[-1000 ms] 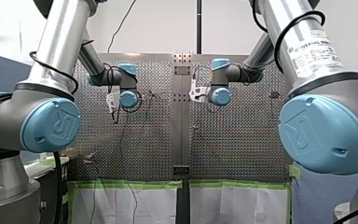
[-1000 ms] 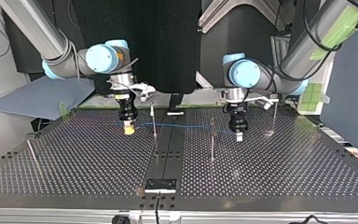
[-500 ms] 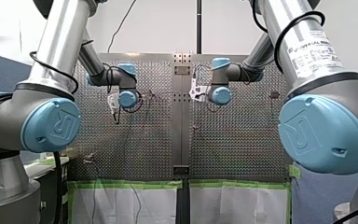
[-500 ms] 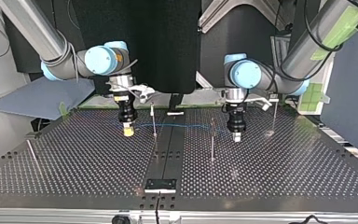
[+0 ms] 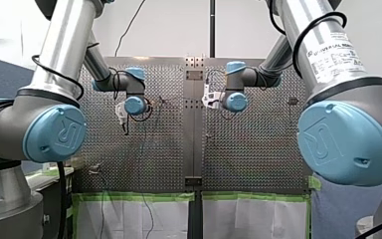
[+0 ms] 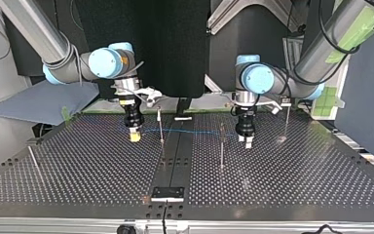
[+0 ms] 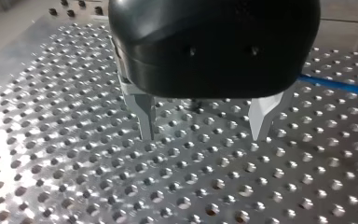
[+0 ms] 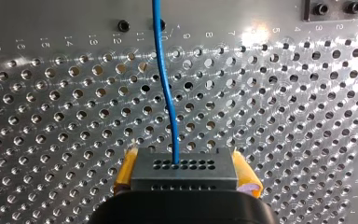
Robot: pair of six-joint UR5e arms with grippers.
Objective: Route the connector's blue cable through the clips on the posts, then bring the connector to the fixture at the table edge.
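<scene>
In the right wrist view my right gripper (image 8: 185,186), with yellow pads, is shut on the grey connector (image 8: 184,169). The blue cable (image 8: 165,84) leaves the connector's face and runs away over the perforated table. In the top view that cable (image 6: 195,131) stretches from my right gripper (image 6: 135,137) past a thin post (image 6: 161,125) toward a second post (image 6: 221,146). My left gripper (image 6: 246,141) hangs just beyond that post. Its metal fingers (image 7: 144,116) stand open over bare plate, with the cable (image 7: 335,85) off to one side.
A third post (image 6: 286,121) stands behind my left gripper, and a leaning rod (image 6: 34,161) sits near the top view's left edge. The black fixture (image 6: 167,193) lies at the near table edge in that view, on the centre strip.
My left gripper has opened and let go of the cable, then lifted a little. The cable's end by it no longer dips. My right gripper has stayed nearly in place.
</scene>
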